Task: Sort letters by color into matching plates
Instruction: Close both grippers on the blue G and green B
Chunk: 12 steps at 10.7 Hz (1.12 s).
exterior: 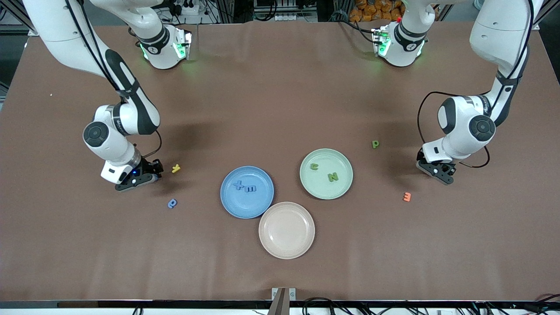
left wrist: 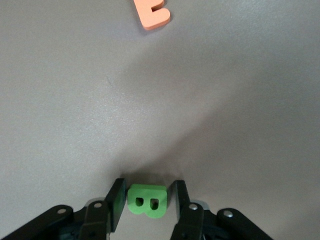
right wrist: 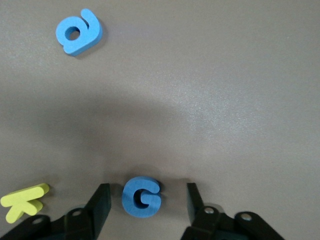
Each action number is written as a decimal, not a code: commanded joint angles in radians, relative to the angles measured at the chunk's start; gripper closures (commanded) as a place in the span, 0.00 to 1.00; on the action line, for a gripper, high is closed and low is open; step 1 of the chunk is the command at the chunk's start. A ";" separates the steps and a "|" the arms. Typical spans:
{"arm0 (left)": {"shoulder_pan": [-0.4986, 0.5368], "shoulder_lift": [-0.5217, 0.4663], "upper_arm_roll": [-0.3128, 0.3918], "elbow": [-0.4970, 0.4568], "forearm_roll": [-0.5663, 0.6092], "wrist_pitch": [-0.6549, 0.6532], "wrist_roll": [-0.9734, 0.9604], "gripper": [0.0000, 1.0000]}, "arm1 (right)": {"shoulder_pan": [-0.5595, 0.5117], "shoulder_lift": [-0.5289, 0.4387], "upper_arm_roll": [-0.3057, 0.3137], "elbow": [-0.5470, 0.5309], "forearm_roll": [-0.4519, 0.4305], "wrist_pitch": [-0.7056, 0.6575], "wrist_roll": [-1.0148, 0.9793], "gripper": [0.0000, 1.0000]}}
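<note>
The blue plate [exterior: 227, 199] holds two blue letters [exterior: 244, 187]. Two green letters [exterior: 333, 176] lie in the mint green plate [exterior: 326, 192]. Low over the table at the left arm's end, my left gripper [exterior: 439, 171] [left wrist: 148, 192] is open round a green B [left wrist: 146, 201]; one finger touches it and the other stands a sliver off. At the right arm's end my right gripper [exterior: 136, 177] [right wrist: 147, 195] is down at the table, open wide round a blue G [right wrist: 141, 196] without touching it. A green P [exterior: 375, 144] and a blue letter [exterior: 172, 203] [right wrist: 78, 32] lie loose on the table.
A beige plate [exterior: 286, 230] sits nearer the front camera, touching the blue plate. A yellow letter [exterior: 176, 168] [right wrist: 22, 202] lies beside my right gripper. An orange letter [exterior: 407, 197] [left wrist: 152, 12] lies near my left gripper.
</note>
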 commanded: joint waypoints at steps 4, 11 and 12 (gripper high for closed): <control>-0.011 0.007 0.007 0.007 -0.022 0.018 -0.010 0.97 | -0.008 0.002 0.009 -0.012 -0.011 0.019 -0.009 0.68; -0.015 -0.009 -0.004 0.051 -0.022 0.004 -0.030 1.00 | -0.006 -0.043 0.016 0.053 0.000 -0.120 0.008 0.81; -0.017 -0.011 -0.011 0.059 -0.022 0.001 -0.047 1.00 | -0.006 -0.061 0.016 0.091 0.001 -0.208 0.030 0.81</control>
